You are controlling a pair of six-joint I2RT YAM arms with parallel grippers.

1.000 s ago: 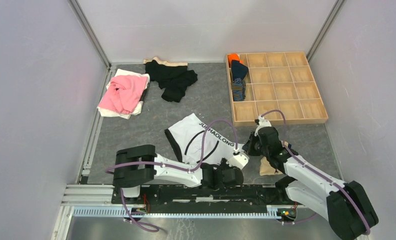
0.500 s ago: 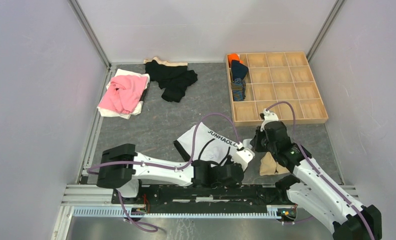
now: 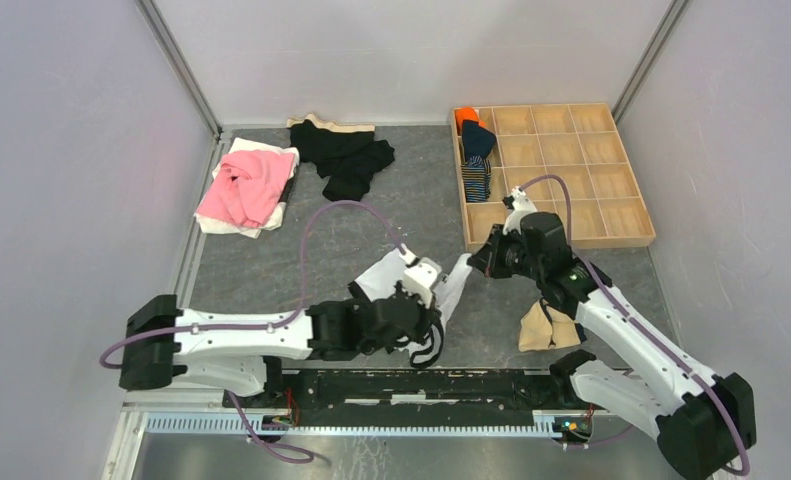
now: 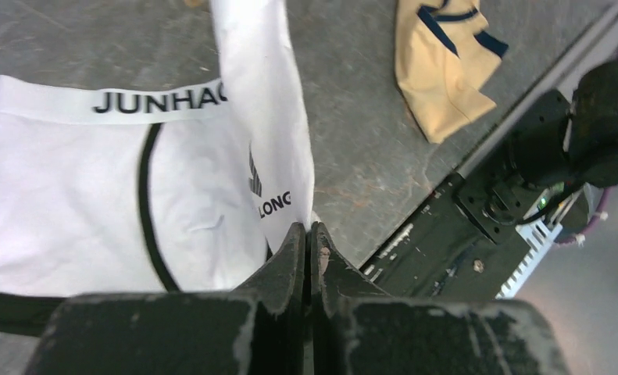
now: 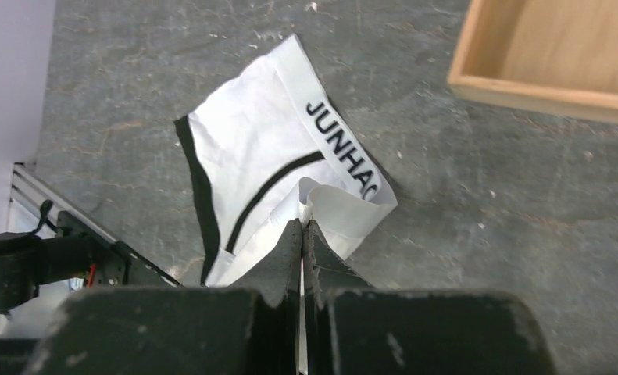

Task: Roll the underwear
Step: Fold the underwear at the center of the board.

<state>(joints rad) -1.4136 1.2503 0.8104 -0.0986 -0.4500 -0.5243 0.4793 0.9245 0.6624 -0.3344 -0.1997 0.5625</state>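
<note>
Centrally, near the front edge of the tabletop [image 3: 271, 260], found the white underwear [image 5: 251, 156], black-trimmed and lettered along the waistband, pinched by both grippers. Recorded the left gripper [image 4: 307, 234] as closed tight on a fold of the white cloth just below the lettering. Recorded the right gripper [image 5: 302, 230] as likewise clamped on a raised corner of the waistband. Noted a strip of the garment drawn up between the two grippers and the remaining panel slack over the tabletop beneath.

Located a tan garment [image 3: 541, 328] with dark trim lying on the tabletop just beside the right arm, apart from the white underwear. Located a wooden tray [image 3: 561, 243] with many compartments at the far right. Counted three pieces in its left column: an orange roll [image 3: 468, 118] at the far end, then a navy roll [image 3: 478, 140], then a striped roll [image 3: 476, 178]. Logged a pink garment [image 3: 246, 185] at the far left and black garments [image 3: 346, 158] just beside it.
</note>
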